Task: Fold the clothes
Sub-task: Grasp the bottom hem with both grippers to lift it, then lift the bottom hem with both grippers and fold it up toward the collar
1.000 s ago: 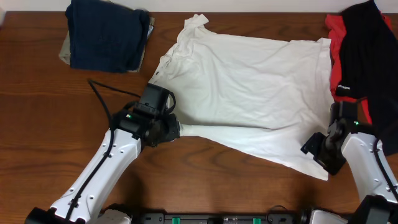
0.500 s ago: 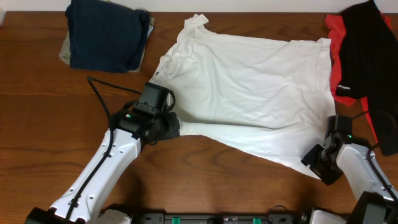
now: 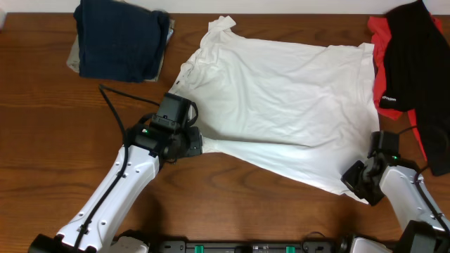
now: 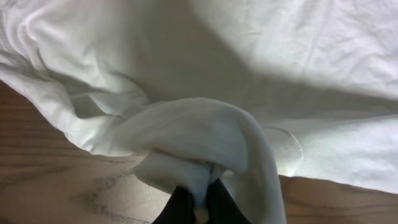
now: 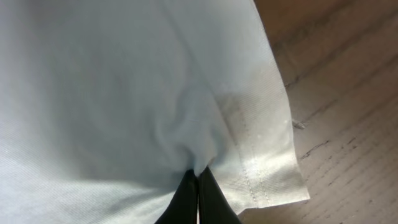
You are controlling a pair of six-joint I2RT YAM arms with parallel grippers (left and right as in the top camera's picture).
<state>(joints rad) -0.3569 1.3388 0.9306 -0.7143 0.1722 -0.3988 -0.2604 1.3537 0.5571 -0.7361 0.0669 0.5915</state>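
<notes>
The white T-shirt (image 3: 281,91) lies spread out across the middle of the table, collar toward the back left. My left gripper (image 3: 195,143) is shut on its bunched sleeve; in the left wrist view the black fingertips (image 4: 181,206) pinch a fold of white cloth (image 4: 199,134). My right gripper (image 3: 356,181) is at the shirt's front right corner. In the right wrist view the gripper (image 5: 198,180) is shut on the cloth just inside the stitched hem (image 5: 261,168). No print shows on the shirt.
A folded navy garment (image 3: 119,39) lies on a tan one (image 3: 72,57) at the back left. A black garment (image 3: 415,56) over a red one (image 3: 380,39) lies at the back right, close to my right arm. Bare wooden table (image 3: 42,140) surrounds them.
My right gripper has moved toward the table's front edge and closed on the shirt's hem corner. The left gripper keeps its hold on the sleeve.
</notes>
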